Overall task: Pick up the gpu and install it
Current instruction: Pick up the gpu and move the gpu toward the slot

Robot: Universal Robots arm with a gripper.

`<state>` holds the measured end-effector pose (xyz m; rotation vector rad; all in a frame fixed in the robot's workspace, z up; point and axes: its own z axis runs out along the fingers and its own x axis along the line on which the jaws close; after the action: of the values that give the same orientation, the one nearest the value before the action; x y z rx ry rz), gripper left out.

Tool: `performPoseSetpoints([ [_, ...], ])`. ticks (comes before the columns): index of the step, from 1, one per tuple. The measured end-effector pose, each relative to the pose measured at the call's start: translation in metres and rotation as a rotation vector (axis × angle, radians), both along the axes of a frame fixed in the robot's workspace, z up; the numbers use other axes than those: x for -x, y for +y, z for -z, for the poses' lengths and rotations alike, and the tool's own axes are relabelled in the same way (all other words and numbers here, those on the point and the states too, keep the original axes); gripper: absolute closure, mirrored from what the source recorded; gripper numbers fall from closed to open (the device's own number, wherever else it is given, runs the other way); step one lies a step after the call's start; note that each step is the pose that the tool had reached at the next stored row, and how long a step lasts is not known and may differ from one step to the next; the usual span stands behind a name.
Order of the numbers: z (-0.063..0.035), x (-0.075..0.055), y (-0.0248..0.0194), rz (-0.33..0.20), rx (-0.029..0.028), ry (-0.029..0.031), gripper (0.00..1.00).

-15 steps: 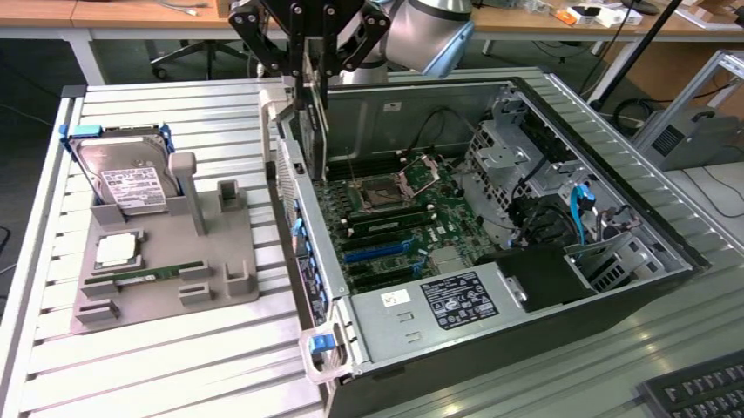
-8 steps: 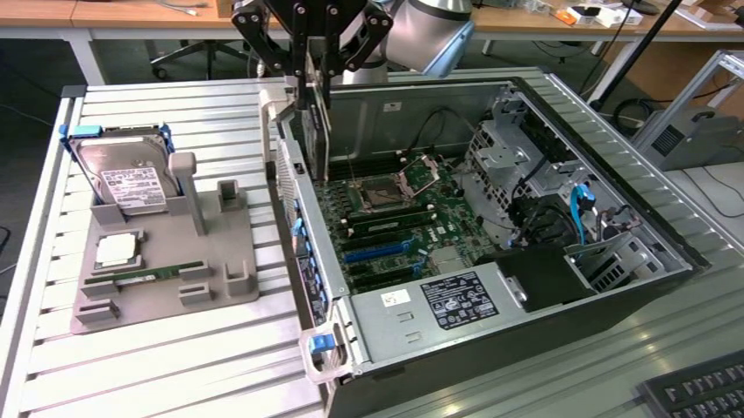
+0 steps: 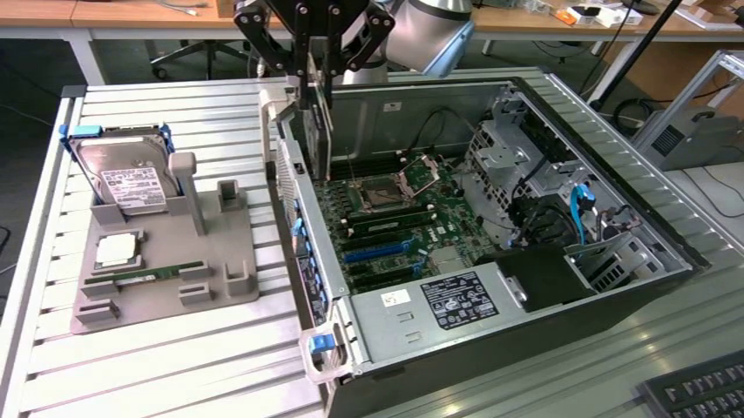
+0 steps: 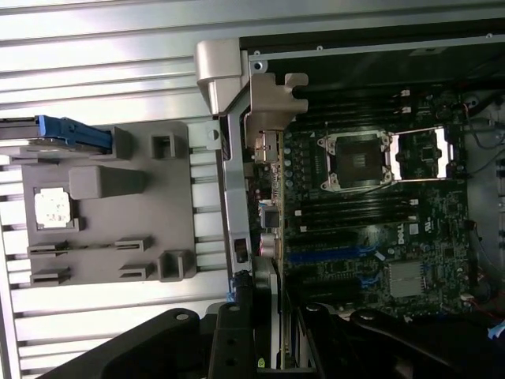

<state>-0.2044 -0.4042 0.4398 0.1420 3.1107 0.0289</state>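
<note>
The gpu [image 3: 320, 139] hangs edge-on from my gripper [image 3: 316, 80], which is opening at its upper edge. It is held upright above the open computer case [image 3: 651, 226], close to the case wall on the exterior view's left. In the wrist view the gpu's silver end bracket [image 4: 267, 158] lines up along that wall, with my gripper [image 4: 270, 312] around the card behind it. The motherboard [image 3: 384, 218] lies below, its blue expansion slots [image 4: 323, 257] uncovered. I cannot tell whether the card's lower edge touches anything.
A grey fixture tray [image 3: 163, 279] on the slatted table [image 3: 174, 366] holds a silver hard drive [image 3: 128, 183], a processor [image 3: 117, 251] and a memory stick [image 3: 152, 274]. Drive cages and cables [image 3: 581, 209] fill the case's far side. A keyboard [image 3: 698, 392] lies at the near corner.
</note>
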Motion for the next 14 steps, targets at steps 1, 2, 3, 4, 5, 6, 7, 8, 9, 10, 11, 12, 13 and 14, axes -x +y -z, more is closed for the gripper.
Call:
performPoseSetpoints([
  [1, 0.0, -0.0004, 0.0, 0.0, 0.0, 0.0, 0.74],
  [2, 0.0, -0.0011, 0.0, 0.0, 0.0001, 0.0001, 0.74],
  [3, 0.0, -0.0015, 0.0, 0.0, 0.0, 0.0, 0.74],
  [4, 0.0, -0.0025, 0.0, 0.0, 0.0001, 0.0001, 0.74],
  [5, 0.0, -0.0035, 0.0, 0.0, 0.0, 0.0001, 0.74],
  [6, 0.0, -0.004, 0.0, 0.0, 0.0, 0.0, 0.74],
  [7, 0.0, -0.0045, 0.0, 0.0, 0.0, 0.0, 0.74],
  [8, 0.0, -0.005, 0.0, 0.0, 0.0, 0.0, 0.74],
  [9, 0.0, -0.0056, 0.0, 0.0, 0.0001, 0.0001, 0.74],
  [10, 0.0, -0.0062, 0.0, 0.0, 0.0001, 0.0, 0.74],
  [11, 0.0, -0.0068, 0.0, 0.0, 0.0, 0.0, 0.74],
  [12, 0.0, -0.0079, 0.0, 0.0, 0.0001, 0.0001, 0.74],
  [13, 0.0, -0.009, 0.0, 0.0, 0.0001, 0.0001, 0.74],
  [14, 0.0, -0.0098, 0.0, 0.0, 0.0001, 0.0001, 0.74],
])
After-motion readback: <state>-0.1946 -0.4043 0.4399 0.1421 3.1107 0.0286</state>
